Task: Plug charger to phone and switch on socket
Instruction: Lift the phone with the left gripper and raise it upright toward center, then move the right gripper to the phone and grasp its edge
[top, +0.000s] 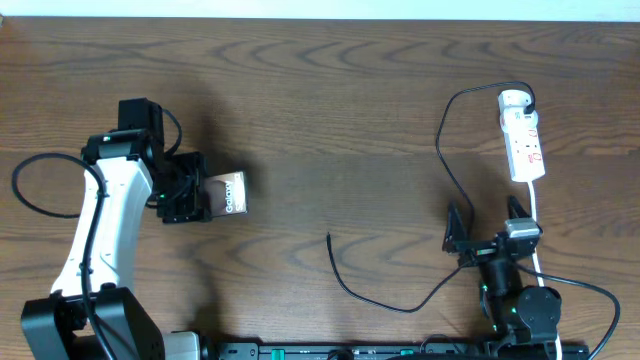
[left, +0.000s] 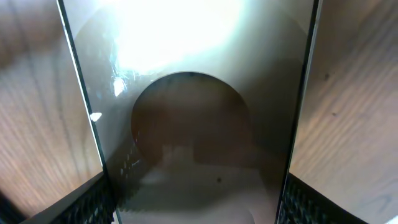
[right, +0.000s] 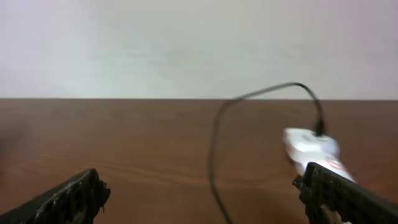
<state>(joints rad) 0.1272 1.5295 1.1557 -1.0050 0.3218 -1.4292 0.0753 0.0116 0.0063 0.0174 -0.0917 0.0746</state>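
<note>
Overhead: the left claw (top: 200, 195) grips the phone (top: 232, 192) at the left. The charger (top: 372, 297) lies loose on the wooden tabletop (top: 330, 90), so fetching its tip seems next.

Left wrist: the phone fills the gap.

Right wrist: the right claw (right: 202, 186) gapes empty, facing the socket (right: 311, 148) and a pale wall (right: 186, 43).

Dark brown wood-grain table (top: 330, 120) under soft light, plain pale wall (right: 186, 43) behind.
</note>
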